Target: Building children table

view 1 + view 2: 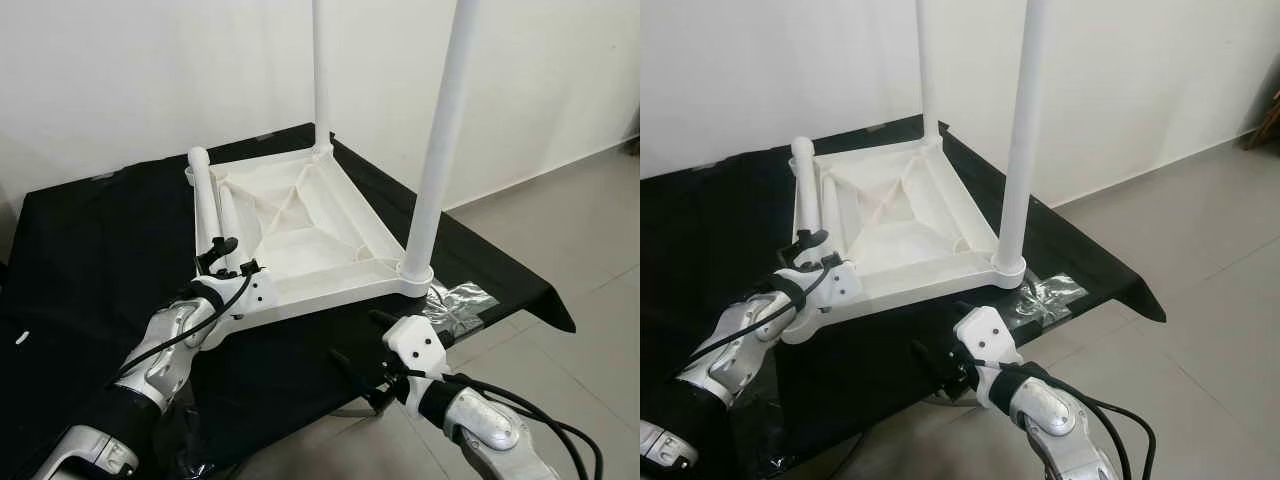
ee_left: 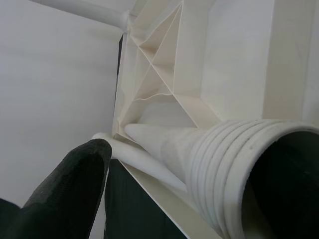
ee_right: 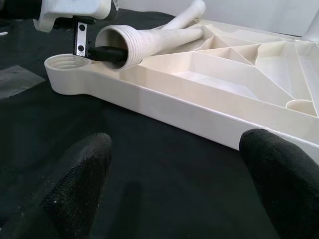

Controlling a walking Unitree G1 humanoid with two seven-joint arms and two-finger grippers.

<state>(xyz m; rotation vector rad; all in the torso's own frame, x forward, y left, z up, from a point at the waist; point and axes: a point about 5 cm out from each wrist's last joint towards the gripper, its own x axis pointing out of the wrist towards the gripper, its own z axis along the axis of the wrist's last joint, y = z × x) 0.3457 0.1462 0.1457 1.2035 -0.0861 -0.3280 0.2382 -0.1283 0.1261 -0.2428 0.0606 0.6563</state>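
I'm mid-assembly: the white ribbed plastic tabletop (image 1: 300, 235) lies upside down on the black cloth-covered table (image 1: 90, 250), and two long white plastic legs (image 1: 440, 140) already stand in its far and right corners. The step in hand, I judge, is seating the third leg. To do it well I tip the loose white tapered leg (image 1: 205, 200) upright, line its threaded end over the empty threaded corner socket (image 3: 65, 64), then turn it in straight so the threads don't cross.

Left gripper (image 1: 228, 258) sits at the near-left corner, open around the wall of that leg's threaded mouth, one black finger (image 3: 107, 54) inside the hollow end. The leg runs away from the pincer along the tabletop's left edge, beside another loose white leg (image 1: 230, 215). The socket is just beside the gripper.

Right gripper (image 1: 362, 345) hovers near the front edge, fingers (image 3: 75, 174) spread wide, holding nothing; the tabletop rim is just ahead of them.
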